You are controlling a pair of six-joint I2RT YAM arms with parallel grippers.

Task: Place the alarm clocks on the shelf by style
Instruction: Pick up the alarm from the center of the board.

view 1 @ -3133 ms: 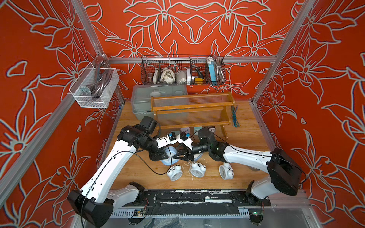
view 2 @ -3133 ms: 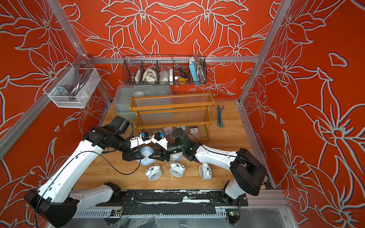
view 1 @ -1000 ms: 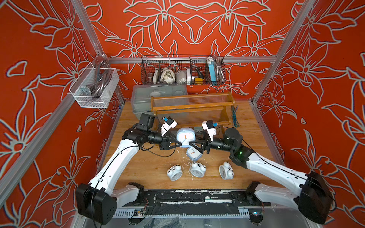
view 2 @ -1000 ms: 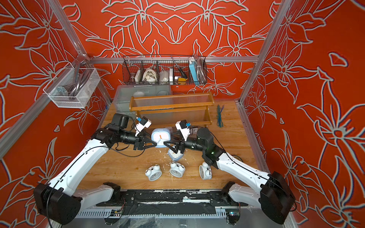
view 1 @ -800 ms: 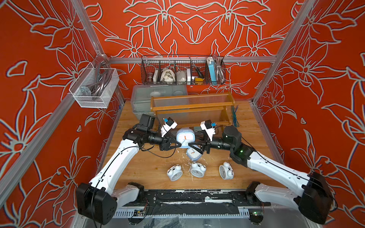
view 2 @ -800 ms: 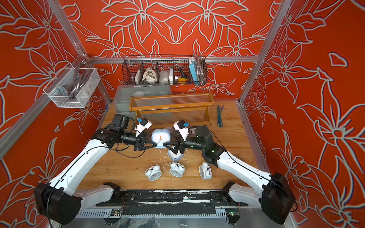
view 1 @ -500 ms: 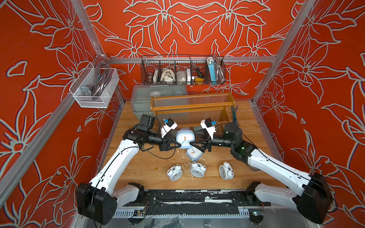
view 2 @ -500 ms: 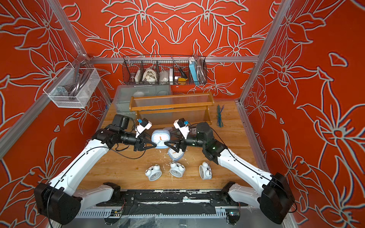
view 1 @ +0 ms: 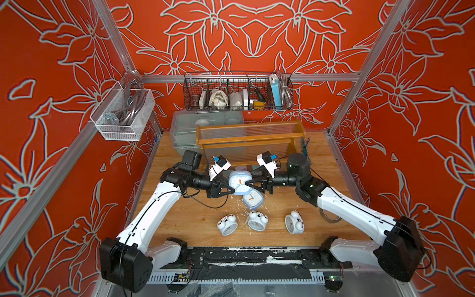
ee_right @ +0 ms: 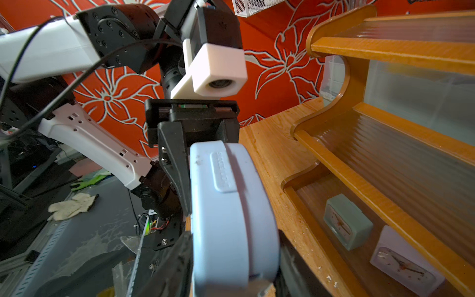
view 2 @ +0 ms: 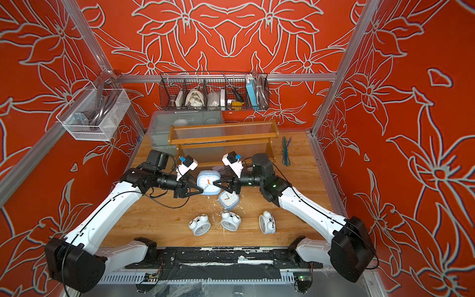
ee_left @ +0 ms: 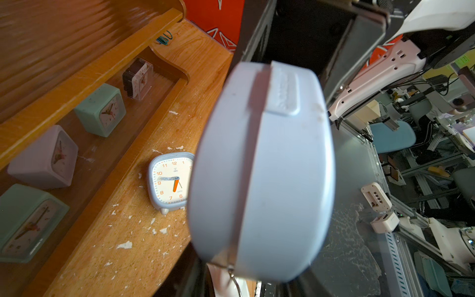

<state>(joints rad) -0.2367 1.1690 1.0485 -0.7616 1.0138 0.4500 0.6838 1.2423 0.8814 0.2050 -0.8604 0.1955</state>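
looks like a mid-air handover of the light-blue clock (view 1: 240, 181), just in front of the shelf (view 1: 250, 140)
left gripper (view 1: 228, 189) clamps it; right gripper (view 1: 249, 184) straddles it, grip unclear. next, right should hold firm before left lets go.

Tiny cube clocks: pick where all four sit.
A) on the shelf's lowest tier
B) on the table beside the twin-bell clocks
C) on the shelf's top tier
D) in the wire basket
A: the left wrist view shows the tiny cube clocks in a row on the lowest tier of the shelf.
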